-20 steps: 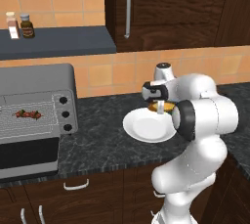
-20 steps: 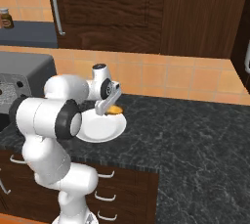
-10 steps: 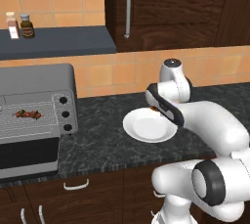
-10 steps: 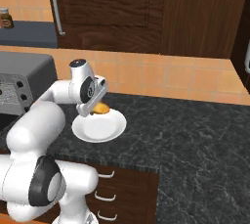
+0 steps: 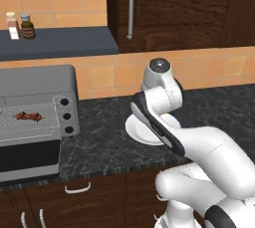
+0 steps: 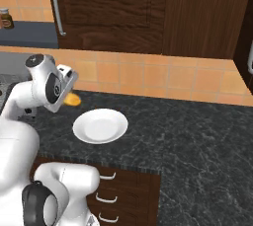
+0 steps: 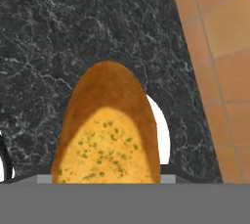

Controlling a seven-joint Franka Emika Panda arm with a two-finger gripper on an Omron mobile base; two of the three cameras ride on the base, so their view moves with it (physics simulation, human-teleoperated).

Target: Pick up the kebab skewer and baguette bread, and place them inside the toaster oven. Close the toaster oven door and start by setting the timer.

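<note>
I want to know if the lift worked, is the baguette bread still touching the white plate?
Apart. In the right base view the baguette bread hangs at the gripper, up and left of the plate, with dark counter between them.

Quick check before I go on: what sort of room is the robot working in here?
A home kitchen, by the look of it: a dark stone counter under wooden cabinets, a tiled backsplash, and a toaster oven with its door down.
</note>
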